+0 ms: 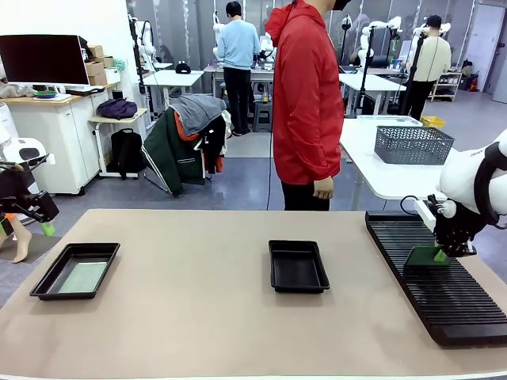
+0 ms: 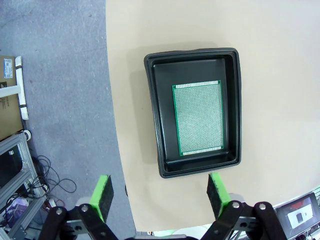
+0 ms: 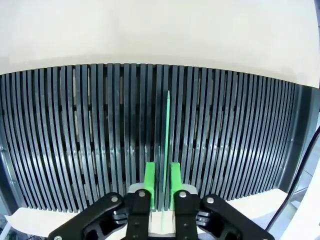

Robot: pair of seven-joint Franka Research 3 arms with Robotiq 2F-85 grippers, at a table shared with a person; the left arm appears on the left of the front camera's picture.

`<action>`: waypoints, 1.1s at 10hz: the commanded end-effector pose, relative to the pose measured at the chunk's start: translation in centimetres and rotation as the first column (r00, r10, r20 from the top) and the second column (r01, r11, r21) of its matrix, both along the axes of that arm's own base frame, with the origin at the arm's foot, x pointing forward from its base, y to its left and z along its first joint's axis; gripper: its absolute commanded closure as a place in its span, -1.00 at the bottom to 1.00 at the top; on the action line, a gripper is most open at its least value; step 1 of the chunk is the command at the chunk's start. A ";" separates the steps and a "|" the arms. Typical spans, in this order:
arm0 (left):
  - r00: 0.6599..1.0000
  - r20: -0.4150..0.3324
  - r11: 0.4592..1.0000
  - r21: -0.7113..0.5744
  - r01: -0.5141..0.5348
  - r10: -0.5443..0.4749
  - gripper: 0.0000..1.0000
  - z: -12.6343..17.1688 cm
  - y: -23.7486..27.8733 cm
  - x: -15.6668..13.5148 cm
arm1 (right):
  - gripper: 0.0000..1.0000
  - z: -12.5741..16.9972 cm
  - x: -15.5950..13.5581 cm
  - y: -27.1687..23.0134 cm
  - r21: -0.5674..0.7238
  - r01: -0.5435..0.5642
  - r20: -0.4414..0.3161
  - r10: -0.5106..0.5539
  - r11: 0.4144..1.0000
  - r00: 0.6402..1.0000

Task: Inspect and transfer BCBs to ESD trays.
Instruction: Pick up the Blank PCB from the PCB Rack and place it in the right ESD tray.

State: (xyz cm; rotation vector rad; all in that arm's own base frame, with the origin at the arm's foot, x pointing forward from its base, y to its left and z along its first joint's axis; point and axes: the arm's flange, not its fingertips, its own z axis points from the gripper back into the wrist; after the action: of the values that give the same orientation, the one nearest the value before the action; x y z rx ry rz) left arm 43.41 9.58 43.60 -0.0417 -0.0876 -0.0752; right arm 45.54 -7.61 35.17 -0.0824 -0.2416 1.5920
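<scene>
The left gripper (image 2: 159, 196) hovers high at the robot's far left, aimed downward. Its jaws are spread wide, the green pads (image 2: 102, 197) well apart with nothing between them. The right arm (image 1: 475, 178) bends in from the right with its wrist turned down, so the right gripper (image 3: 162, 176) points straight down, jaws closing but not yet tight on the top edge of a thin BCB (image 3: 166, 125) that stands on edge.

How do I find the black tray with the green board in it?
Start at the big tan table. Of its two black trays, skip the empty middle tray and go to the left tray near the table's left edge. Only it has a green board lying flat inside.
</scene>
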 end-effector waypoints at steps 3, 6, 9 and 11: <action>1.000 0.001 1.000 0.001 0.006 -0.006 -1.00 -0.1 0.1 -0.2 | 1.00 0.0 0.6 -0.4 -0.012 -0.023 -0.016 0.023 1.000 1.000; 1.000 0.001 1.000 0.001 0.006 -0.006 -1.00 -0.1 0.1 -0.2 | 1.00 0.2 0.8 -0.4 -0.016 -0.022 -0.020 0.022 1.000 1.000; 1.000 0.001 1.000 0.001 0.006 -0.006 -1.00 -0.1 0.1 -0.2 | 1.00 1.0 0.7 -0.4 -0.022 -0.019 -0.014 0.019 1.000 1.000; 1.000 0.001 1.000 0.001 0.006 -0.006 -1.00 -0.1 0.1 -0.2 | 1.00 3.1 0.2 -0.6 -0.039 -0.016 -0.006 0.016 0.999 1.000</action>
State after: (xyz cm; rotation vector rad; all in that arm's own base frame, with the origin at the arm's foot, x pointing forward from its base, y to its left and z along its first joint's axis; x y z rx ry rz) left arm 43.41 9.58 43.60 -0.0417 -0.0876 -0.0752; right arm 45.96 -8.00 36.60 -0.0864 -0.2308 1.6045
